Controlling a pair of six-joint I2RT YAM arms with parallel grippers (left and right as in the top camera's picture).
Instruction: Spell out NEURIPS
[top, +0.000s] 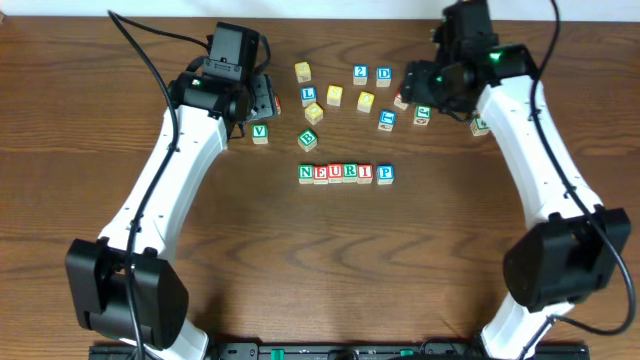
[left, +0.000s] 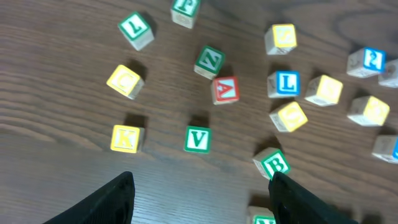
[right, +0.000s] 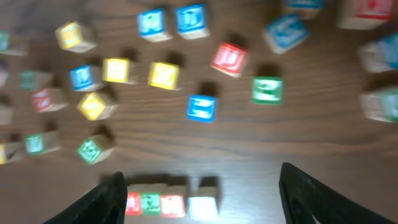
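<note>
- Counter (top: 320, 270): dark wood, carrying both arms and many scattered letter cubes.
- Left arm (top: 165, 190) reaches to the far left. The left jaws stand apart and empty, over bare wood near the green V (left: 198, 139).
- Right arm (top: 540, 150) reaches to the far right. The right jaws are also apart, gripping nothing, above the loose cubes there.
- NEURIPS row (top: 345, 173) lies at the counter's centre: N, E, U, R and I sit side by side, and P (top: 385, 173) sits at the right end after a slight gap.
- Green B (top: 309, 139) lies just beyond the row.
</note>
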